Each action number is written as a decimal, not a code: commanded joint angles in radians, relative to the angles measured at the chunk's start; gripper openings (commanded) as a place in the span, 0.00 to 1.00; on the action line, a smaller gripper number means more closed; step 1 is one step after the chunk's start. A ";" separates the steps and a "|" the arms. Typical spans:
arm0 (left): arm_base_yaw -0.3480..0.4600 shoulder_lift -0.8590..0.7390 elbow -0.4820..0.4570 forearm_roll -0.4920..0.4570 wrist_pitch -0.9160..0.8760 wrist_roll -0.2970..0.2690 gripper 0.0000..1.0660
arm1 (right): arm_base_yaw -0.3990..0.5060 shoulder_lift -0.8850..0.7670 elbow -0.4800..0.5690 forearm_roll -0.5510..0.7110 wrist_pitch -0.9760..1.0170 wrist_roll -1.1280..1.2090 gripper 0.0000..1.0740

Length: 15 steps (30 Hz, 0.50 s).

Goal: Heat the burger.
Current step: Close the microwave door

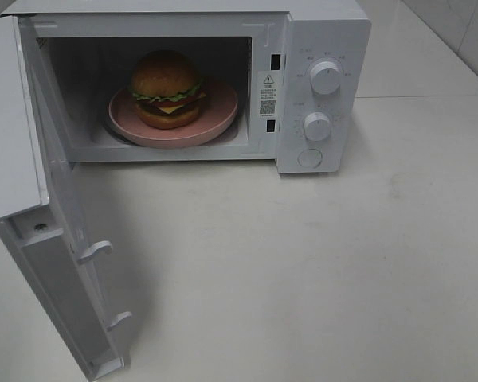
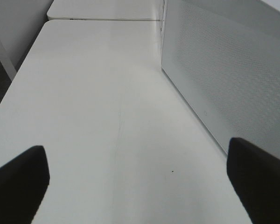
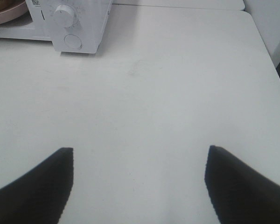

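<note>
Out beyond the microwave's (image 1: 323,32) hinge side, the left tool (image 2: 136,158) hangs over bare bench (image 2: 93,93) with its fingers spread wide and nothing between them. Close alongside it runs a perforated white panel, which I take to be the outer face of the door (image 1: 60,215). That door stands swung fully out toward the front of the microwave, so the left arm looks much the nearer one to push it shut, probably the next step. Inside the cavity the burger (image 1: 167,89) sits upright on a pink plate (image 1: 221,119), already in place for heating. On the control side are two knobs (image 1: 326,77) above a round button (image 1: 309,157). The right tool (image 3: 140,154), also spread and empty, faces them from well in front of the microwave. Only the high camera shows the whole burger. The right wrist camera catches just a sliver of plate and the burger's bottom, and the left none of the cavity.
</note>
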 commanded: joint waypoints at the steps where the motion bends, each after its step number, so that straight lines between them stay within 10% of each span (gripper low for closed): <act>1: -0.003 -0.019 0.002 -0.001 -0.007 -0.003 0.92 | -0.006 -0.027 0.000 0.002 -0.011 -0.002 0.70; 15: -0.003 -0.019 0.002 -0.001 -0.007 -0.003 0.92 | -0.006 -0.027 0.000 0.002 -0.011 -0.002 0.70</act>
